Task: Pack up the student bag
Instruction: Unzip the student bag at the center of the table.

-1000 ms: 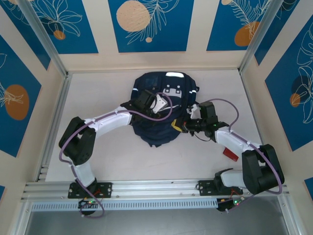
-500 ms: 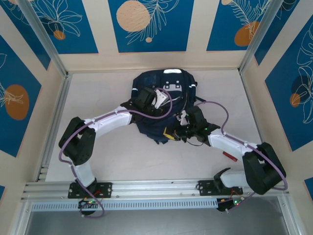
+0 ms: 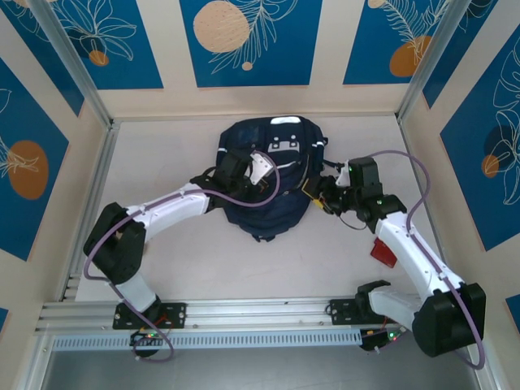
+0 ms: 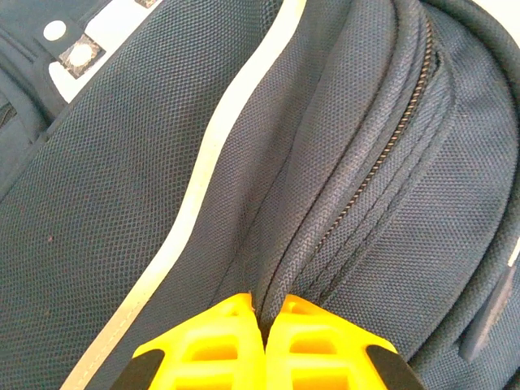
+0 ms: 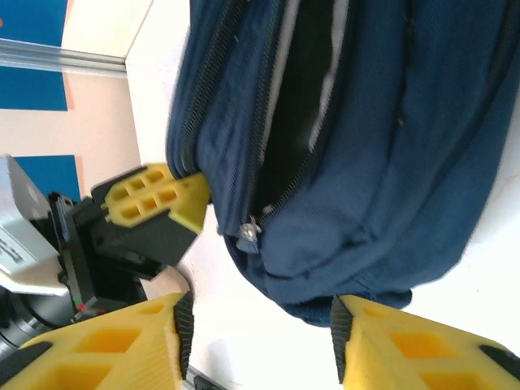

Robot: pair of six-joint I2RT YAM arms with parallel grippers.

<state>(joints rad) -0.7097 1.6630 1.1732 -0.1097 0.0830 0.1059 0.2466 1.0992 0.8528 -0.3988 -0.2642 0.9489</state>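
Pulled back from the lower front of the pack, where it had hung half a second earlier, the right gripper (image 5: 258, 315) now sat just beside the bag's right edge, and its arm had swung out toward the right wall. Its yellow fingers (image 5: 97, 349) stood wide apart with nothing between them.

The left gripper (image 4: 264, 321) had shifted only slightly to the left. Its fingers (image 4: 211, 345) were pressed together at the tips, pinching a fold of navy fabric. That fold lay between a white reflective stripe (image 4: 203, 195) and a closed zipper (image 4: 390, 146) running up the panel. In the right wrist view, one yellow finger of that gripper touched the edge of the fabric beside a gaping compartment. A dark opening (image 5: 296, 97) showed there between parted zipper tracks. A metal zip pull (image 5: 249, 231) hung at the lower end of that opening.

The student bag (image 3: 268, 211) lay flat on the pale table (image 3: 179, 146), in the middle and toward the far wall. The two arms reached in from either side. A small red object (image 3: 382, 250) lay on the table to the right, near the right forearm and well apart from the bag.
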